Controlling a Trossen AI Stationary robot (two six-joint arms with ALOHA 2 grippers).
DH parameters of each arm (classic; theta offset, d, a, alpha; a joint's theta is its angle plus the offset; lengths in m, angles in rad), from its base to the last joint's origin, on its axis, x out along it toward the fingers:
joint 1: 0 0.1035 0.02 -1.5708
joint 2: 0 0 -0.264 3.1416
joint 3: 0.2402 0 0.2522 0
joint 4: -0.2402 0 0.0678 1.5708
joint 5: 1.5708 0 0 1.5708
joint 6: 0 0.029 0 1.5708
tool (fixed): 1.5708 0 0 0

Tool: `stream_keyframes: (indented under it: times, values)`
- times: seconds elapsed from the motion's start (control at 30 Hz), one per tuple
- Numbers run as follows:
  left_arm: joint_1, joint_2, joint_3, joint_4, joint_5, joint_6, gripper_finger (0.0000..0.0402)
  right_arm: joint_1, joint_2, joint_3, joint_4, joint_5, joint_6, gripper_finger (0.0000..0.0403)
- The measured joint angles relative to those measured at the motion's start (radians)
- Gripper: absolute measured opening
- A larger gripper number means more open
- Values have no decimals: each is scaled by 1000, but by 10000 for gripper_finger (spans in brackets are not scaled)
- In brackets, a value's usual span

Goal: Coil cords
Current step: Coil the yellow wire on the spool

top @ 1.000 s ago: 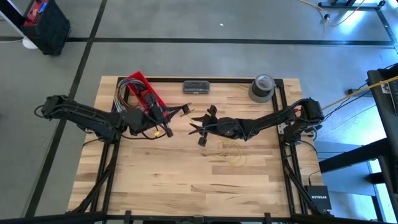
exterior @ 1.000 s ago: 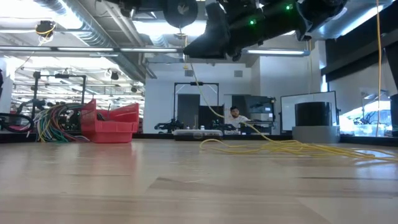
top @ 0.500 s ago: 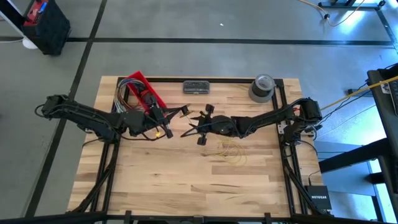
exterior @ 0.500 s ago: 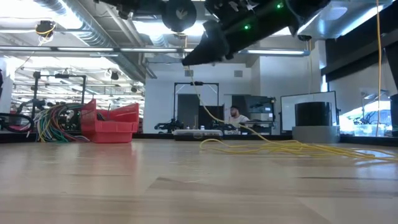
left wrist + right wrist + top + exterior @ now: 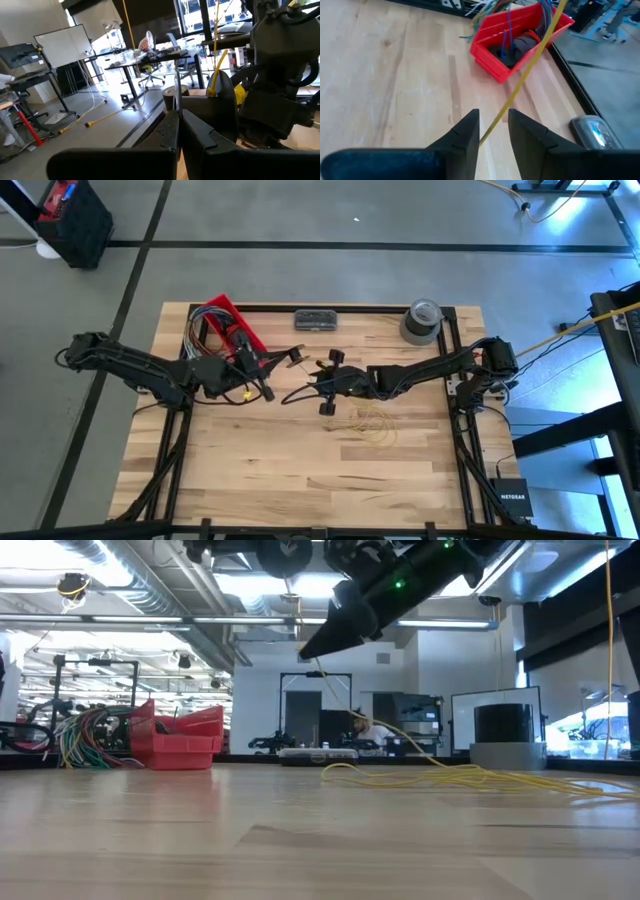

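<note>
Between the parted fingers of the right gripper [image 5: 492, 131] runs the cord [image 5: 520, 85], untouched; left gripper [image 5: 178, 131] clenched, its contents obscured.

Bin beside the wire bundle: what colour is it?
Red. The bin shows best in the right wrist view, beyond the cord.

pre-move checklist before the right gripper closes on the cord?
1. Cord runs between the right gripper fingers: ok.
2. Right jaws apart, not yet pinching the cord: ok.
3. Left gripper shut; whether it pinches the cord: cannot tell.
4. Slack lies in loose loops on the table under the right arm, not coiled: not ok.
5. Red bin clear of the right fingers: ok.
</note>
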Motion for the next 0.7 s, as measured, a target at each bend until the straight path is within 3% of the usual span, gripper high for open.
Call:
stream_keyframes:
  times: [0.2,0.7]
  values:
    - [0,0,0,-4,0,9,1,1,0,0,-8,103,-9,106]
    - [0,1,0,-1,0,-6,1,40,-31,0,-82,134,3,106]
